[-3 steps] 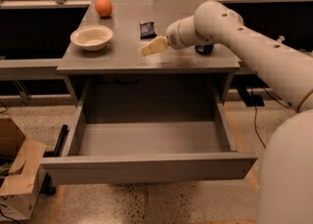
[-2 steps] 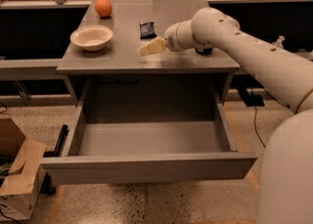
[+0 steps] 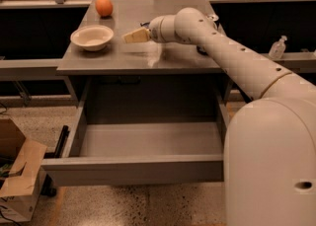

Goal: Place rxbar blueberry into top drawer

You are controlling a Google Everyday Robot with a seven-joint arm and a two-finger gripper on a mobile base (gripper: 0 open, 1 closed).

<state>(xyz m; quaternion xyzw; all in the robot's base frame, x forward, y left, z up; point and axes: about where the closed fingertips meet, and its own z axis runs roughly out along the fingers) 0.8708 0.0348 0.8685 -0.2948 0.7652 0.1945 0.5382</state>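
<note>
The top drawer (image 3: 133,169) is pulled wide open under the grey table (image 3: 113,59), and nothing shows inside it. My gripper (image 3: 136,36) hangs low over the middle of the tabletop, pointing left toward the bowl. The rxbar blueberry is almost wholly hidden behind the gripper's wrist. Only a small dark edge of the bar (image 3: 143,23) shows just above it. I cannot tell whether the gripper touches the bar.
A white bowl (image 3: 92,36) sits at the table's left, with an orange (image 3: 103,7) behind it. A dark can (image 3: 202,50) peeks out behind my arm on the right. A cardboard box (image 3: 17,180) stands on the floor at the left. A clear bottle (image 3: 278,48) stands at the far right.
My gripper has moved left and farther back over the table. It now covers the dark bar, which showed openly before.
</note>
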